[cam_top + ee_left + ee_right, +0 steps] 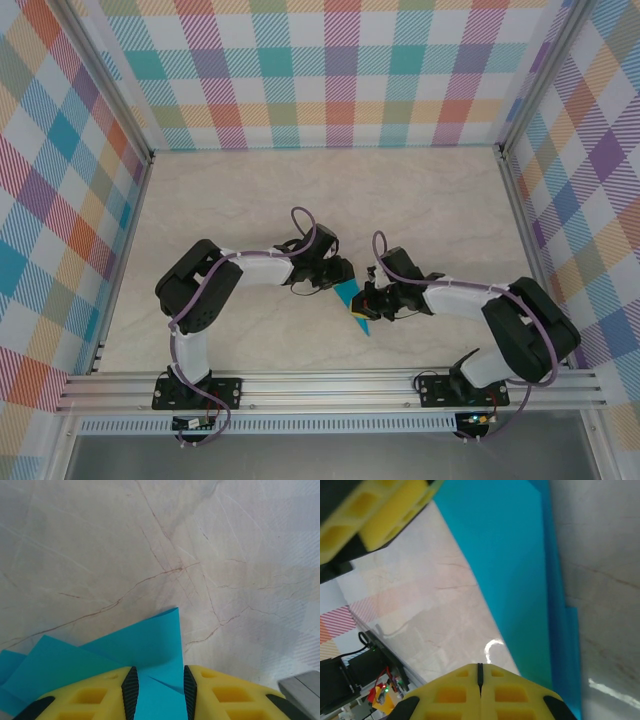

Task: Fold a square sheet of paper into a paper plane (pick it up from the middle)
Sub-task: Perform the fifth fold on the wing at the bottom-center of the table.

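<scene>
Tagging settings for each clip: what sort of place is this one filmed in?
Probably a purpose-built robot test cell, not a home or workshop: a marble-look tabletop boxed in by plaid-printed panels, an aluminium rail along the near edge, and the left arm and right arm bolted to it.

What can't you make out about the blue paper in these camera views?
Top view: the paper is too small to show its folds.
Left wrist: the left gripper and the bottom edge cut its near part off.
Right wrist: whether the right gripper pinches it; the shut fingers hide any contact.
</scene>
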Available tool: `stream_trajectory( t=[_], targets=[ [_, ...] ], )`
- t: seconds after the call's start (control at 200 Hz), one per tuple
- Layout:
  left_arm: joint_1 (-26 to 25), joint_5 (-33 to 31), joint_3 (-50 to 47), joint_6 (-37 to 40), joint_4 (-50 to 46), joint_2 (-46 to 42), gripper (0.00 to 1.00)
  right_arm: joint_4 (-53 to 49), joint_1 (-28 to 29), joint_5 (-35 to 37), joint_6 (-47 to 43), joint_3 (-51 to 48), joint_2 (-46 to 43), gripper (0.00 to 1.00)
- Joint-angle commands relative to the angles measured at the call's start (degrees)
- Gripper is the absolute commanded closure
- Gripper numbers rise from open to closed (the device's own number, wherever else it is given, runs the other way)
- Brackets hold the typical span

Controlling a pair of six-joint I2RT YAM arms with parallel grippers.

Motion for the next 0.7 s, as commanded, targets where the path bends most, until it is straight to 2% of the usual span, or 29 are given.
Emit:
stream_trajectory(
  t=[0.0, 0.145, 0.24, 0.445, 0.695],
  targets=[
    [-1.31, -2.05, -1.56, 0.29, -5.89, 4.22, 0.66, 0.31, -0.26, 1.83, -1.71, 1.15, 3.18, 1.0],
    [-1.25, -2.66, -1.32, 0.53, -6.86, 4.28, 0.66, 1.3, -0.26, 0.77, -2.07, -1.52, 7.94, 1.0],
    [-1.24, -2.97, -1.43, 0.57, -7.19, 4.37, 0.66, 1.66, -0.26, 0.32, -2.36, -3.72, 7.67, 1.0],
    [-1.25, -4.33, -1.81, 0.84, -8.4, 4.09, 0.67, -2.15, -0.26, -0.34, -4.48, -6.56, 0.4, 1.0],
    [-1.28, -4.41, -1.65, 1.03, -8.35, 4.62, 0.67, -10.08, -0.24, -0.04, -8.37, -8.57, -7.37, 0.92]
  ],
)
